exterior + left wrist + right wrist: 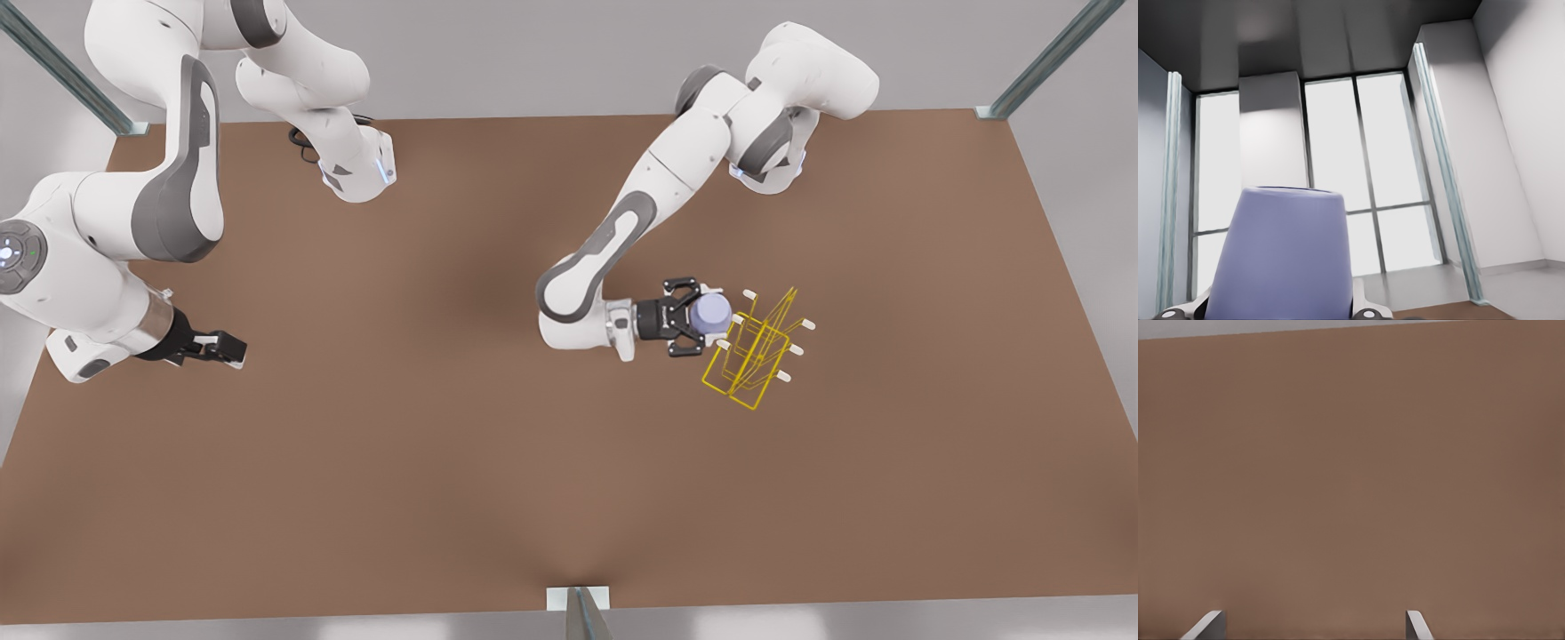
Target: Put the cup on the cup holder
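Note:
The pale lavender-blue cup [712, 313] is held above the brown table [444, 427], with my left gripper [702, 318] shut on it from the front view's left. In the left wrist view the cup [1281, 253] rises between the fingers [1371, 311], tapered end away from the wrist. The yellow wire cup holder [756, 351] with white-capped prongs stands just to the cup's right in the front view; I cannot tell whether they touch. My right gripper [222, 348] waits at the front view's far left, open over bare table, its fingertips [1208, 623] wide apart.
Metal frame posts stand at the table's back corners [120, 120] [996, 111] and at the middle of the front edge [578, 604]. Both arm bases sit along the back edge. The left wrist view looks at a wall with tall windows [1358, 173].

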Controlling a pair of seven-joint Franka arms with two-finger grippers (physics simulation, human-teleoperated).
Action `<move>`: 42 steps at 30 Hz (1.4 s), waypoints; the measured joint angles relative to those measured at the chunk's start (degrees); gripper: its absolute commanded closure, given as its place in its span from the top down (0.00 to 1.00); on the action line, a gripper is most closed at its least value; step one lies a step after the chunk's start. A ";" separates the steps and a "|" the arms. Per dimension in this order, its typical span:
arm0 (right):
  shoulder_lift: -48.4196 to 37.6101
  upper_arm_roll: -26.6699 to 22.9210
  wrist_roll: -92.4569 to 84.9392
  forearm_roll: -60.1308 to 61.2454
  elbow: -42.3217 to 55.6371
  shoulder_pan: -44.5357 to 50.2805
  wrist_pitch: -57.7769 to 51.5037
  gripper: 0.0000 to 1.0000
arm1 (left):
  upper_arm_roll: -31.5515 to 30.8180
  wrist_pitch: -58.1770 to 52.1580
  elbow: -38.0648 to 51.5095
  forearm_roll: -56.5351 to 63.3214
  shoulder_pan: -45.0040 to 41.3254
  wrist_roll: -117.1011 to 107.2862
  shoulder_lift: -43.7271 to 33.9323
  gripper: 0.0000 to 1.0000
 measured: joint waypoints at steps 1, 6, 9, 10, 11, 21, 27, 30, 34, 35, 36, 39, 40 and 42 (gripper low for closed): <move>0.00 0.00 0.02 -0.01 0.01 -0.03 -0.11 1.00 | 0.00 0.22 -0.01 0.04 0.03 0.14 0.27 0.87; 0.00 0.03 0.09 -0.09 -0.05 0.04 -0.43 1.00 | -0.04 1.99 0.01 -0.05 0.82 0.08 1.26 0.87; 0.25 0.07 0.13 -0.09 -0.10 0.11 -0.55 1.00 | -0.08 3.22 0.07 -0.85 0.92 -0.26 1.32 0.87; 0.30 0.08 0.13 -0.02 -0.17 0.04 -0.61 1.00 | -0.09 3.74 0.08 -1.65 0.89 -0.44 1.32 0.87; 0.32 0.07 0.15 0.02 -0.26 -0.04 -0.64 1.00 | -0.09 4.36 0.06 -2.59 0.87 -0.67 1.32 0.87; 1.42 0.11 0.30 0.23 -0.17 0.13 -0.34 1.00 | -0.09 10.15 -0.05 -7.88 1.64 -3.44 2.38 0.87; 1.53 0.15 0.37 0.25 -0.31 0.04 -0.25 1.00 | -0.09 12.81 -0.04 -8.98 2.07 -5.35 2.89 0.87; 1.54 0.11 0.38 0.23 -0.21 -0.01 -0.22 1.00 | -0.09 13.54 0.07 -9.13 2.08 -6.08 2.51 0.87; 1.51 0.08 0.38 0.22 -0.15 -0.01 -0.19 1.00 | -0.03 14.09 0.07 -9.07 2.39 -6.84 2.01 0.87; 1.50 0.08 0.38 0.22 -0.16 -0.04 -0.19 1.00 | -0.02 14.25 0.04 -9.01 2.62 -7.04 2.06 0.87; 1.50 0.08 0.38 0.22 -0.17 -0.05 -0.18 1.00 | -0.01 14.44 -0.02 -8.98 2.80 -7.24 2.14 0.87; 1.57 0.10 0.37 0.24 -0.17 -0.04 -0.17 1.00 | 0.00 14.96 -0.12 -8.94 2.95 -7.86 2.26 0.87; 1.58 0.12 0.36 0.26 -0.17 -0.05 -0.17 1.00 | -0.01 15.08 -0.14 -8.90 3.18 -8.05 2.24 0.87; 1.58 0.09 0.33 0.27 -0.17 -0.06 -0.17 1.00 | 0.00 15.28 -0.31 -8.85 3.42 -8.41 2.20 0.87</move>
